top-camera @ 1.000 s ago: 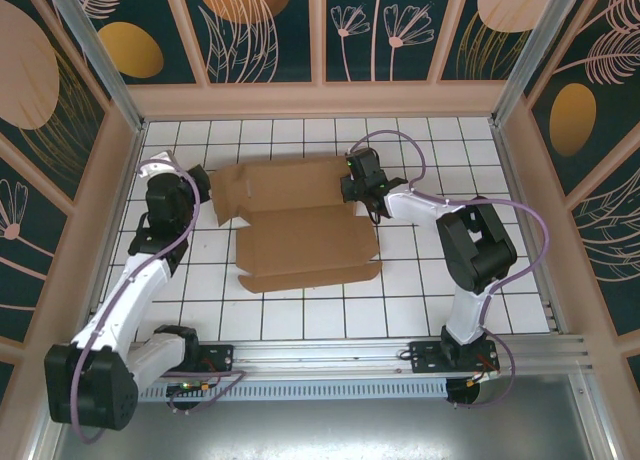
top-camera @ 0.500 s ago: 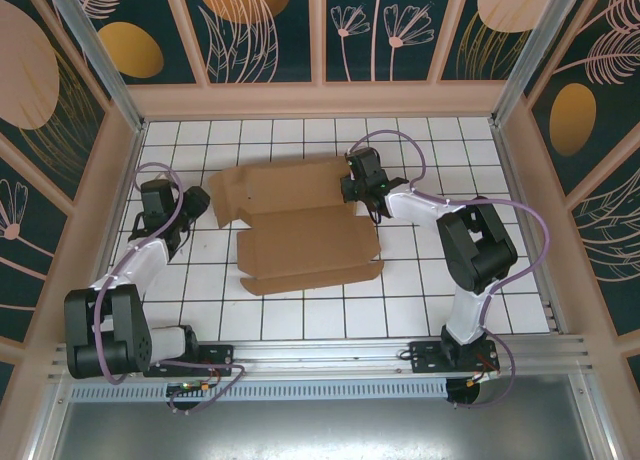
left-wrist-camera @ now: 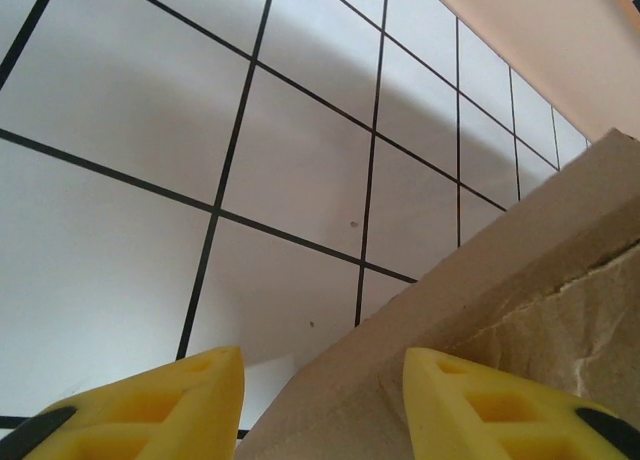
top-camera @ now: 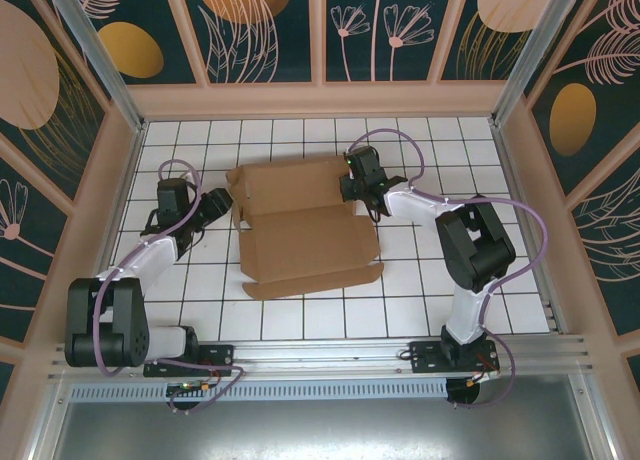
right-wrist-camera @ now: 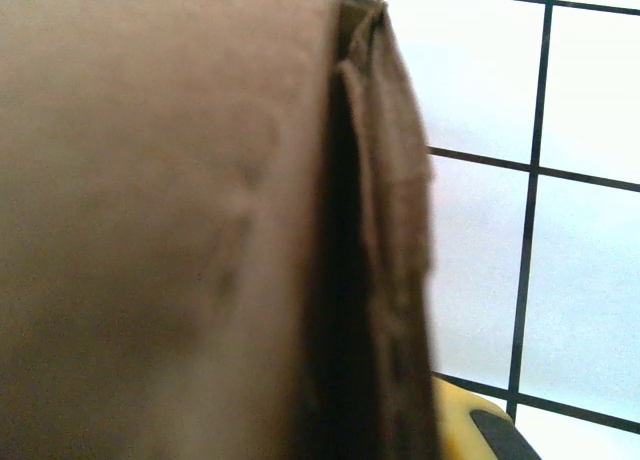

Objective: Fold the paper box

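Note:
The paper box (top-camera: pixel 305 235) is a brown die-cut cardboard sheet lying partly folded in the middle of the tiled floor. My left gripper (top-camera: pixel 220 203) is low at the box's left flap. In the left wrist view its yellow fingers (left-wrist-camera: pixel 170 405) stand apart, open, with the flap's edge (left-wrist-camera: pixel 520 280) running between them. My right gripper (top-camera: pixel 349 187) is at the box's far right corner, shut on the cardboard. The right wrist view is mostly taken up by that cardboard (right-wrist-camera: pixel 160 230), with one yellow finger (right-wrist-camera: pixel 468 420) peeking out beside it.
White tiled floor (top-camera: pixel 430 280) with black grid lines, enclosed by beige-framed dark teal patterned walls (top-camera: pixel 320 102) at the back and both sides. Open floor lies to the right of the box and in front of it. An aluminium rail (top-camera: pixel 330 355) carries both arm bases.
My left arm has dropped low and reached right, bringing its gripper onto the box's left flap. The box's left side has shifted slightly right. The right arm has stayed put.

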Controlling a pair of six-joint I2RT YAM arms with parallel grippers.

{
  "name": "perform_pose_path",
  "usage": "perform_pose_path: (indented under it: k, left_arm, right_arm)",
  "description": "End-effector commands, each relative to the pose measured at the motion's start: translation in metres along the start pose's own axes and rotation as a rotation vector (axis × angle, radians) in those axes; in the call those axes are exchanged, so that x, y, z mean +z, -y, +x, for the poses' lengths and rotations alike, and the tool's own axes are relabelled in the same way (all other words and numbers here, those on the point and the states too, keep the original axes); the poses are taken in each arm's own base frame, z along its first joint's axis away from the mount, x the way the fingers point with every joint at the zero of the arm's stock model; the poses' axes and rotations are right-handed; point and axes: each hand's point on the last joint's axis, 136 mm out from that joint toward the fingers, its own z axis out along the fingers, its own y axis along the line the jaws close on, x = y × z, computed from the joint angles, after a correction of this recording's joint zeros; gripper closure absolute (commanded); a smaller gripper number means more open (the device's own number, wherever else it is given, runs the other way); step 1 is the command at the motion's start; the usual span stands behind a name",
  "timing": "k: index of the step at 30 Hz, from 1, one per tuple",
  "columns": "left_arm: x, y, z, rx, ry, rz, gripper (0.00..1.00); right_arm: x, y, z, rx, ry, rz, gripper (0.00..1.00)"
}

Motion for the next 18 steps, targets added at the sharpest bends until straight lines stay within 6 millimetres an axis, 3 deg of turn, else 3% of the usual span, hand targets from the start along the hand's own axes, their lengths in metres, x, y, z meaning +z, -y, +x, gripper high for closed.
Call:
perform_pose_path:
  k: [1, 11, 18]
  left_arm:
    - [0.004, 0.016, -0.006, 0.07, -0.007, 0.042, 0.53]
    - [0.012, 0.047, 0.003, 0.231, -0.047, 0.101, 0.52]
    - [0.015, 0.044, -0.01, 0.263, -0.021, 0.034, 0.53]
  right_arm:
    - [0.01, -0.01, 0.032, -0.038, -0.105, -0.037, 1.0]
    - [0.009, -0.01, 0.032, -0.047, -0.095, -0.036, 1.0]
    - [0.011, -0.008, 0.04, -0.075, -0.099, -0.026, 1.0]
